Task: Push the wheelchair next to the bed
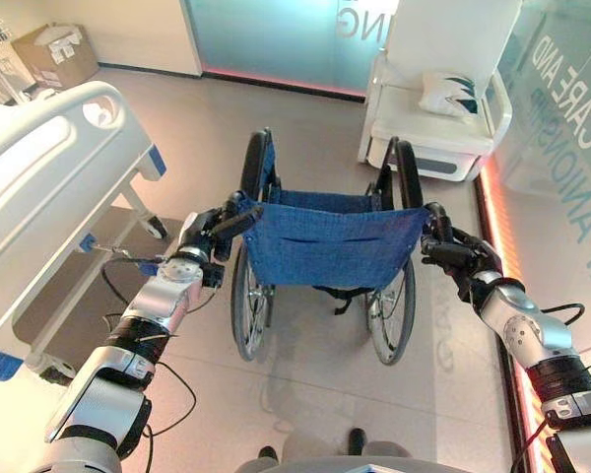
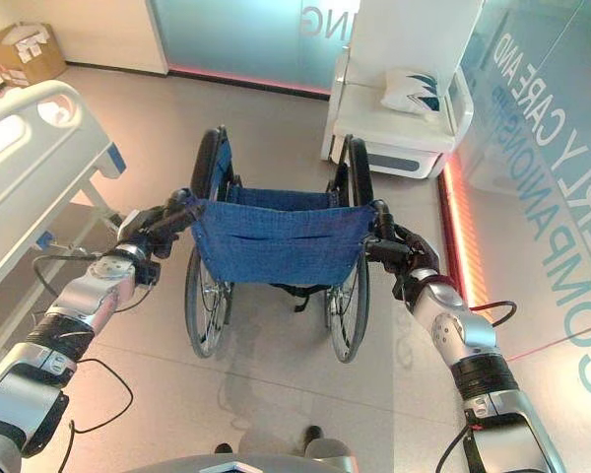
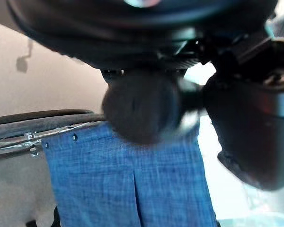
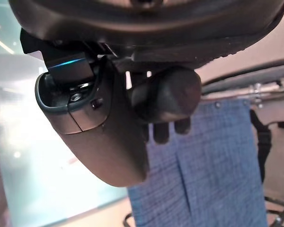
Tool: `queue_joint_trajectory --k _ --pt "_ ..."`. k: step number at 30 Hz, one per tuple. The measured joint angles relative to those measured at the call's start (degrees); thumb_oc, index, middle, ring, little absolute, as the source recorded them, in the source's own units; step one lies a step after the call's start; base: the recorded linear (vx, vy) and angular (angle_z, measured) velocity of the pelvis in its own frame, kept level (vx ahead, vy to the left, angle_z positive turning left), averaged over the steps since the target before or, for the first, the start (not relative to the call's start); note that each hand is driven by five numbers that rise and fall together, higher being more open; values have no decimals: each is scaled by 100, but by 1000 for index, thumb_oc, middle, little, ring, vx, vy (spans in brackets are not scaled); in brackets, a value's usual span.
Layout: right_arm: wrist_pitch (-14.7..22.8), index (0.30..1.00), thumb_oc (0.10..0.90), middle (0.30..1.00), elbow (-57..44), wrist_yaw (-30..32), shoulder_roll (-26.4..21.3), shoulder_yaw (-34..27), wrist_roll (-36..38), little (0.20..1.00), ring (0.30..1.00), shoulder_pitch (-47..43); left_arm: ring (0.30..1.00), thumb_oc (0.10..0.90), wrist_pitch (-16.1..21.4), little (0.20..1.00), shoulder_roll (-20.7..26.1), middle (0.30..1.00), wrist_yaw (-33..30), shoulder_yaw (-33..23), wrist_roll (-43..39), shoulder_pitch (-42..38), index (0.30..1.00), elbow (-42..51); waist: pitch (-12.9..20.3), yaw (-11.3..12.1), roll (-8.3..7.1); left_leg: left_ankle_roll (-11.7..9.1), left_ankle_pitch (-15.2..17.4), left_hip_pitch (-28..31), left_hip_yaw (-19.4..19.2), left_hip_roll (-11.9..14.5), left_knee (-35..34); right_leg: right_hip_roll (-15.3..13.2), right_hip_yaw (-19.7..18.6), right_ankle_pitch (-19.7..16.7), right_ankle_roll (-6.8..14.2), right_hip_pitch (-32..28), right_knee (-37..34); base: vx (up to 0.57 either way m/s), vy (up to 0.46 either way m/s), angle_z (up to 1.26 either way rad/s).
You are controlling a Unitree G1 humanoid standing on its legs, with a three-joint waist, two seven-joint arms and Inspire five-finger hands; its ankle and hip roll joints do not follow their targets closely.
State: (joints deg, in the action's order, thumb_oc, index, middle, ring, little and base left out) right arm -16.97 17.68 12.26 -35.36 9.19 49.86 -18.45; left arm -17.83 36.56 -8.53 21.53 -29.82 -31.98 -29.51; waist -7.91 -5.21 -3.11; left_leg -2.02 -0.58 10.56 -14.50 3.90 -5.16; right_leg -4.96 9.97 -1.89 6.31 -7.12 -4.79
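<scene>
Since the wheelchair [image 1: 325,251] rolls freely on big wheels, I judge it light to push but prone to veer. It stands mid-floor, facing away from me, the hospital bed [image 1: 49,187] off to its left. My left hand [image 1: 212,235] is still closing around a push handle and my right hand clenches the other.

cut off and blurred
bed [image 1: 49,187] runs off the left edge; wheelchair [image 1: 325,241] handle blurred in left wrist view.
</scene>
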Motion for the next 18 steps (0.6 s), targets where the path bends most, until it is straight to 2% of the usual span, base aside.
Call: queue_joint_trajectory --k 5,13,18 --pt "-42 300 400 300 7 0 -15 34 3 300 300 13 300 400 -364 300 158 300 235 34 76 -80 300 33 7 -6 42 1 0 56 3 -1 -1 -1 -1 -1 -1 -56 -5 -4 8 0" --pt "-58 300 400 300 -10 -4 -170 178 15 300 300 9 300 400 -1485 300 742 300 1264 770 853 -839 300 57 62 -26 165 22 -16 61 8 -11 -1 -13 0 -29 -3 -57 -6 -6 9 0" --pt "-58 300 400 300 -19 -11 -268 255 23 300 300 -26 300 400 -1747 300 985 300 1826 1036 1223 -949 300 223 124 -45 311 22 -16 56 28 -10 -1 -12 4 -30 -4 -55 -9 -6 6 0"
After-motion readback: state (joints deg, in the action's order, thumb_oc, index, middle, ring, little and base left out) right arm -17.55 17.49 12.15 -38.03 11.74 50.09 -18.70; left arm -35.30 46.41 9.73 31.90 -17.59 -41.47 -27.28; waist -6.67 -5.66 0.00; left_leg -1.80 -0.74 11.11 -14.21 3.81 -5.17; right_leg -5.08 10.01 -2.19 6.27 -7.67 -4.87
